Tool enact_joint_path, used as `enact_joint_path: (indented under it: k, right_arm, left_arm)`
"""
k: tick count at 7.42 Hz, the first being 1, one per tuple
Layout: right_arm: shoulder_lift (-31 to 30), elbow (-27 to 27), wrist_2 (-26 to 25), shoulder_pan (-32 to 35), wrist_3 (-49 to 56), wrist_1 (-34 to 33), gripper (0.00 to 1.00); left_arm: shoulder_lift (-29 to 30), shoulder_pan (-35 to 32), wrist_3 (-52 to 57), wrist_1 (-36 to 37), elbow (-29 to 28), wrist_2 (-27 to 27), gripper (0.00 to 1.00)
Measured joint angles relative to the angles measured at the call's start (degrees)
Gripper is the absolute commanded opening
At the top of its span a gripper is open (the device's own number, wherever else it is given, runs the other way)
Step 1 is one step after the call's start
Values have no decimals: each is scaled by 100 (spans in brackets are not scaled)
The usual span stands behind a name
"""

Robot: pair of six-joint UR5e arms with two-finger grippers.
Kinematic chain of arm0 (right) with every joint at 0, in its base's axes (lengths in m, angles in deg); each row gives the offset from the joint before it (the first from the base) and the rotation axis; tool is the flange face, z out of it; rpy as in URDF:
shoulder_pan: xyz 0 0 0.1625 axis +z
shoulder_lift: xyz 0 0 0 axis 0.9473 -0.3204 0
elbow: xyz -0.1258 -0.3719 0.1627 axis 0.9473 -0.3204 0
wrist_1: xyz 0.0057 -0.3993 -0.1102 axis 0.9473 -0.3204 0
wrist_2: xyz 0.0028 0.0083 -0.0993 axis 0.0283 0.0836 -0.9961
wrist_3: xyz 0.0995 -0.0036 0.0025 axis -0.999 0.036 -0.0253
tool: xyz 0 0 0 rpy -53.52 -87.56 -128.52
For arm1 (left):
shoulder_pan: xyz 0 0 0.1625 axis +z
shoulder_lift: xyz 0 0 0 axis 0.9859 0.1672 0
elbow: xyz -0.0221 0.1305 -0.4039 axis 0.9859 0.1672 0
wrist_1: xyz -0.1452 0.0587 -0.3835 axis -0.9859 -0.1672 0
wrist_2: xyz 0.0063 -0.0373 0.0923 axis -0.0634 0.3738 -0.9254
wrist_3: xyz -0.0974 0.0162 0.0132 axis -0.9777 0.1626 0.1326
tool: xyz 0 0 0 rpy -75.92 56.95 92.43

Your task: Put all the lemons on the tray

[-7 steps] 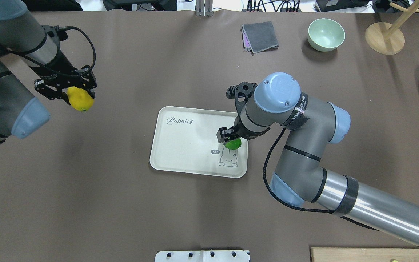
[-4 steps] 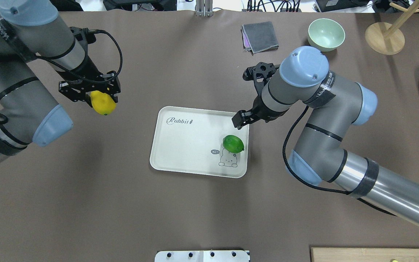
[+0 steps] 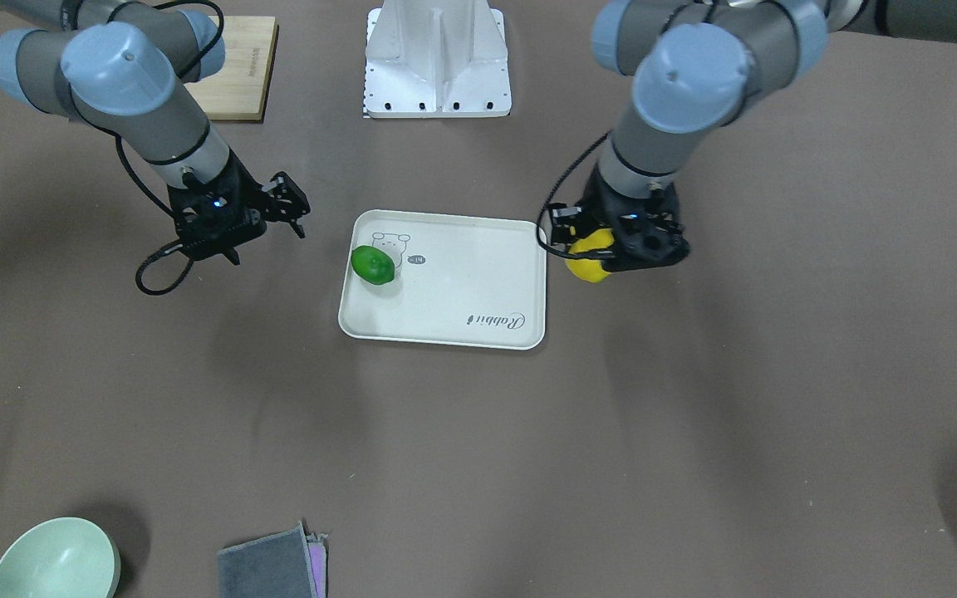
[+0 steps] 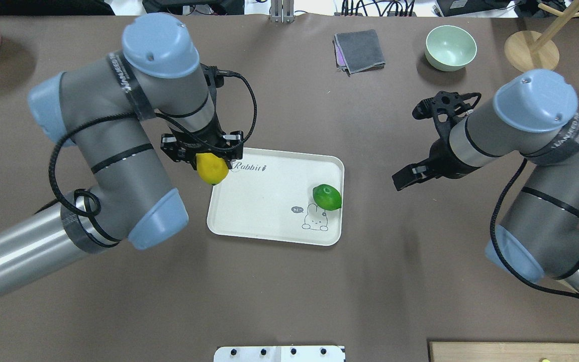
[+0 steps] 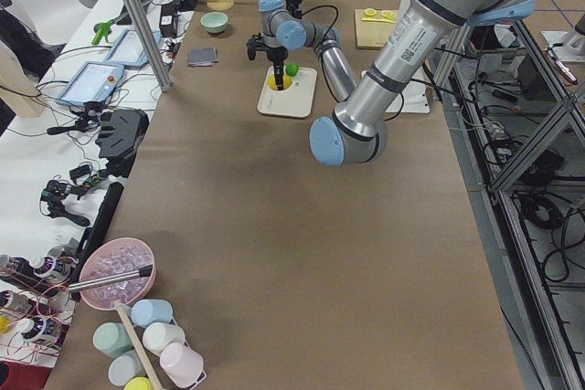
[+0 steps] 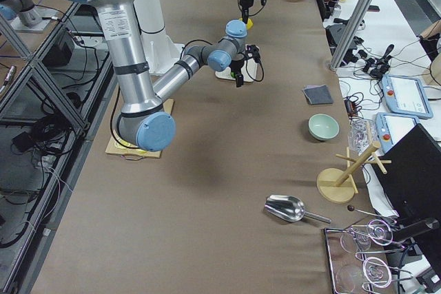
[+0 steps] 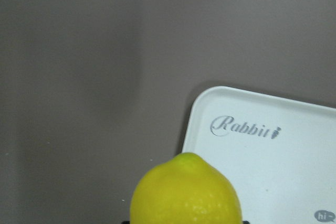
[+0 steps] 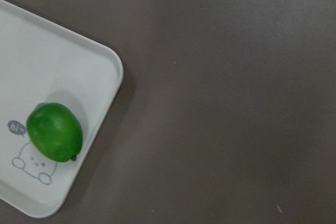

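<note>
You'll see the left gripper (image 4: 210, 162) clenched around the yellow lemon (image 4: 212, 170), holding it at the tray (image 4: 269, 223) corner printed "Rabbit". The green lemon (image 4: 327, 197) lies on the tray just above the rabbit drawing (image 4: 315, 220) and its small "hi" bubble. Your right gripper (image 3: 258, 224) hangs released and empty, well clear of the tray.

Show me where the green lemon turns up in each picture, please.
Front-facing: green lemon left of centre, on the tray.
Overhead: green lemon right of centre.
Exterior left: green lemon a tiny dot, top centre.
Exterior right: cannot make it out.
Left wrist: not in it.
Right wrist: green lemon lower left.
Landmark: the tray's rabbit drawing, right beside it.
</note>
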Motion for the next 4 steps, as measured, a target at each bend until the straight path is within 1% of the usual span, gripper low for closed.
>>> enact_joint_path:
  k: [1, 2, 4]
  right_arm:
    - [-270, 258, -2, 212, 530, -274, 99]
    - [-524, 425, -5, 434, 1036, -476, 99]
    - [-1043, 590, -4, 708, 1627, -580, 99]
  left_arm:
    - [110, 267, -4, -40, -112, -180, 0]
    - [204, 438, -5, -253, -376, -334, 0]
    - [477, 625, -67, -952, -1251, -580, 0]
